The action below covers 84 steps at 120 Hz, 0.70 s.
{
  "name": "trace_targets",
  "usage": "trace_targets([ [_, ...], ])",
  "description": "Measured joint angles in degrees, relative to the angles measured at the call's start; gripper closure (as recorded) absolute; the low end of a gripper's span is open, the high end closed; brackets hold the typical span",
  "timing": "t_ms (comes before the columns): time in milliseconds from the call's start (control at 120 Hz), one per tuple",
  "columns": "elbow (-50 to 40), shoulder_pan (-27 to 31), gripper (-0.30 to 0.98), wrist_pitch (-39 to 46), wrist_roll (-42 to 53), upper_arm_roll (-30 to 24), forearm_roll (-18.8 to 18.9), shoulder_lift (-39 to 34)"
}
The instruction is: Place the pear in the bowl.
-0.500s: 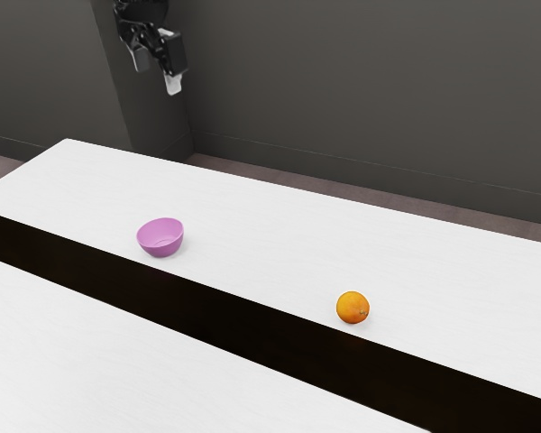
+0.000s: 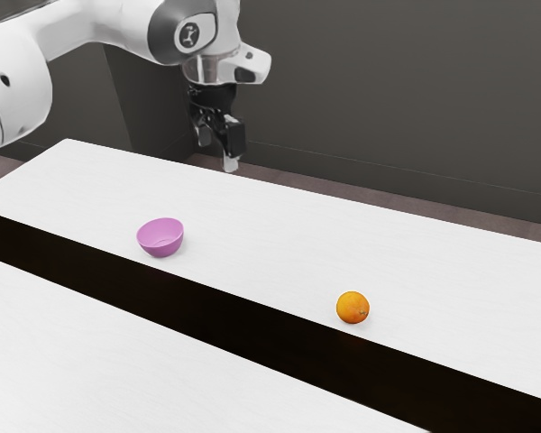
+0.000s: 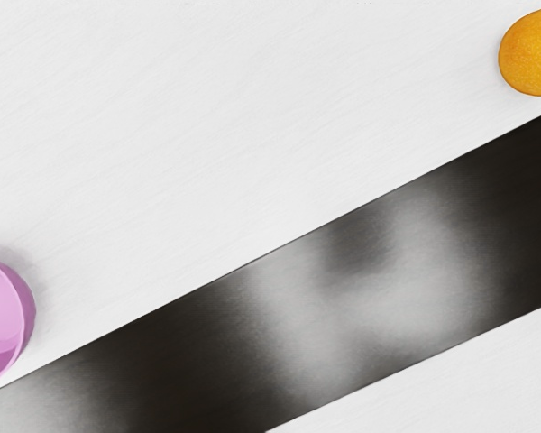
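Note:
The gripper hangs in the air behind the table in the exterior view, its two fingers apart with nothing between them. Below it and toward the exterior view's left, a small pink-purple bowl stands upright on the white top. A round orange fruit with a small stem mark rests farther to the exterior view's right, apart from the bowl. The wrist view includes part of the bowl and part of the orange fruit, each cut off by the picture's edge.
The white tabletop is crossed by a long dark band, near whose edge both bowl and fruit lie. Blurred reflections lie on the band. A dark grey wall rises behind the table.
My gripper has come lower and toward the exterior view's right, and the white arm has entered the exterior view. Bowl and orange fruit have stayed put.

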<state>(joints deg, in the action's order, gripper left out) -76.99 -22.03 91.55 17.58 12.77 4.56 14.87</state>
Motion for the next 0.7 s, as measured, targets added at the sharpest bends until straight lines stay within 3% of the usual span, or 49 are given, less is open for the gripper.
trace_targets([
  [342, -16.27, -1.67, 0.0, 16.78, -4.83, 0.09, -13.46, 0.34],
  [700, -16.92, -4.79, 0.0, 27.03, -10.54, -1.54, -24.34, 10.07],
])
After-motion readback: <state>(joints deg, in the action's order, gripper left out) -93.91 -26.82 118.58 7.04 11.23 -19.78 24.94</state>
